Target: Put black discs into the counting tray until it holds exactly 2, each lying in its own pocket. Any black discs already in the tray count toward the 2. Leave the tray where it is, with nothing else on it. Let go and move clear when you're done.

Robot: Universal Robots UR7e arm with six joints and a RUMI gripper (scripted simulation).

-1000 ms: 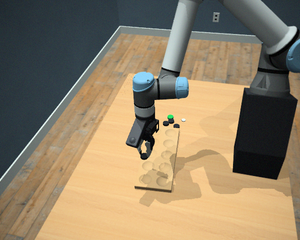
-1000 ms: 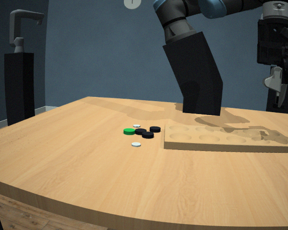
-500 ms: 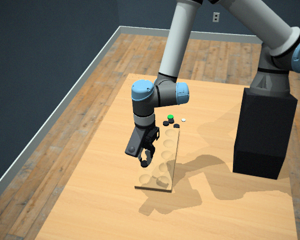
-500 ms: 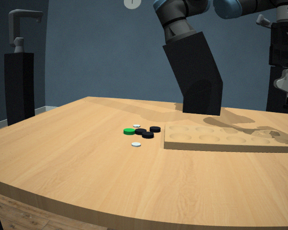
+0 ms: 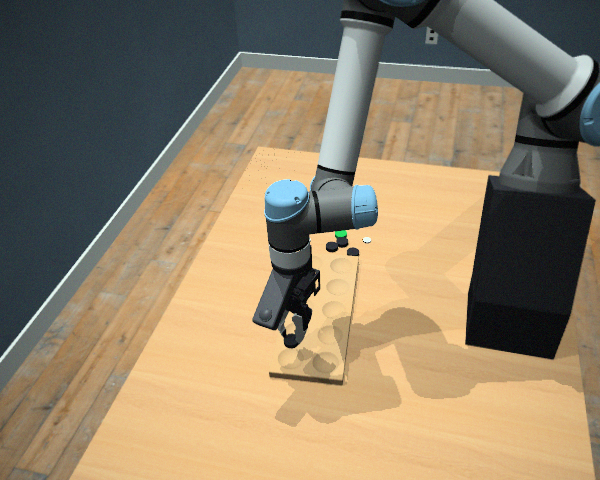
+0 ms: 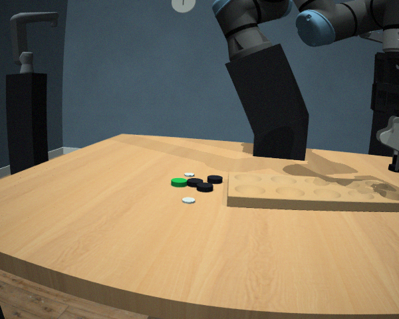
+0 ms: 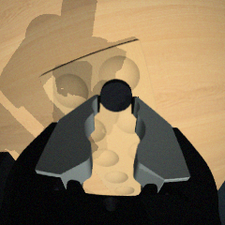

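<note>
My gripper [image 5: 291, 336] is shut on a black disc [image 5: 290, 341] and holds it a little above the near end of the wooden counting tray [image 5: 321, 320]. In the wrist view the disc [image 7: 116, 95] sits between the fingertips, over the last pockets by the tray's end edge. In the exterior view the gripper [image 6: 396, 165] holds the disc [image 6: 394, 168] above the tray [image 6: 316, 192] at its right end. All tray pockets that I see are empty. Three more black discs [image 5: 341, 245] [image 6: 205, 183] lie on the table beyond the tray's far end.
A green disc [image 5: 340, 234] [image 6: 178, 182] and two white discs [image 5: 366, 239] [image 6: 188, 200] [image 6: 189, 174] lie with the loose black ones. The arm's black pedestal [image 5: 527, 263] stands to the right of the tray. A black post [image 6: 26, 116] stands beside the table.
</note>
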